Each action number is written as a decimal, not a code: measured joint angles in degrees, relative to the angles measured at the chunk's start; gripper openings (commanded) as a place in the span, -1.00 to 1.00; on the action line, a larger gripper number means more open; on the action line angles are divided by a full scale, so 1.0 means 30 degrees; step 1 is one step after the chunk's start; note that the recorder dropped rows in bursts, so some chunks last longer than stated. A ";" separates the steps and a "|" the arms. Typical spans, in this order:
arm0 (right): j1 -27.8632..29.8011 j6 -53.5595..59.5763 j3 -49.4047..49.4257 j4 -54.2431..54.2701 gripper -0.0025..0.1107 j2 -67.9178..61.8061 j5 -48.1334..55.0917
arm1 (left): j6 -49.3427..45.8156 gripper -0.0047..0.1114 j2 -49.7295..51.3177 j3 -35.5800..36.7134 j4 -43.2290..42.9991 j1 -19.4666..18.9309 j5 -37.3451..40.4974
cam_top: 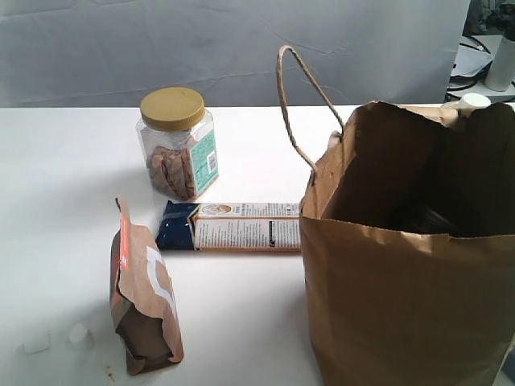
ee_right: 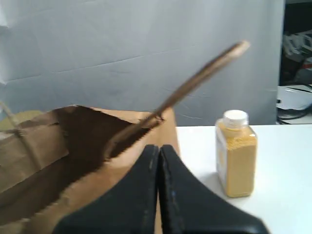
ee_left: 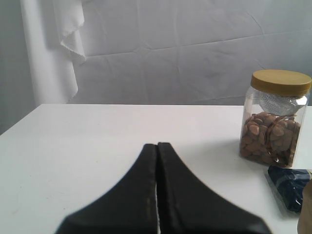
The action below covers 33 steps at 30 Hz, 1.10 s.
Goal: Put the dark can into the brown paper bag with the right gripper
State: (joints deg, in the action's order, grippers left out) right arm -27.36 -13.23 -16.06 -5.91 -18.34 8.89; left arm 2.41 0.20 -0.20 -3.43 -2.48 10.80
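Brown kraft bag (cam_top: 402, 305) standing upright at the right of the desk (cam_top: 64, 185), mouth open upward, one cord handle (cam_top: 302, 96) arching over its left rim. Right fingers (ee_right: 157, 152) are pressed together with nothing between them; the right wrist view places them to the right of the mouth of the bag, the handle crossing ahead of them and a yellow bottle (ee_right: 236, 156) standing on the desk just beside the bag. Left fingers (ee_left: 157, 146) are likewise closed and empty, pointed across bare desk well to the left of the jar (ee_left: 274, 122). No can shows on the desk in any view: only the jar, a flat box (cam_top: 233, 226) and an upright pouch (cam_top: 145, 297) lie left of the bag. Something dim sits low inside the bag, too dark to name, so whether the can is already within cannot be told, nor which way its long axis runs. The relation that matters is thus fixed at one end only — the bag's mouth lies ahead and to the left of the right fingers, and that arm is the nearer to it. Judged from this, the placing may be complete, with the empty fingers free to rise clear of the handle.
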 measured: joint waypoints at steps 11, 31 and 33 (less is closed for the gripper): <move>0.4946 0.0589 0.4718 0.0896 -0.96 0.0000 -0.4960 | 0.0000 -0.92 0.0000 0.0000 0.0000 0.0000 0.0000; 0.4673 0.2847 0.5290 0.1859 -0.96 0.6022 -0.1098 | 0.0000 -0.92 0.0000 0.0000 0.0000 0.0000 -0.0039; 0.4106 0.3140 0.5290 0.2125 -0.96 0.6001 -0.0992 | 0.0000 -0.92 0.0000 0.0000 0.0000 0.0000 -0.0039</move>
State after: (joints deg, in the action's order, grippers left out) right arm -15.04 -3.81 -0.19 0.46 -0.33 5.91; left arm 2.41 0.20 -0.20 -3.43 -2.48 10.68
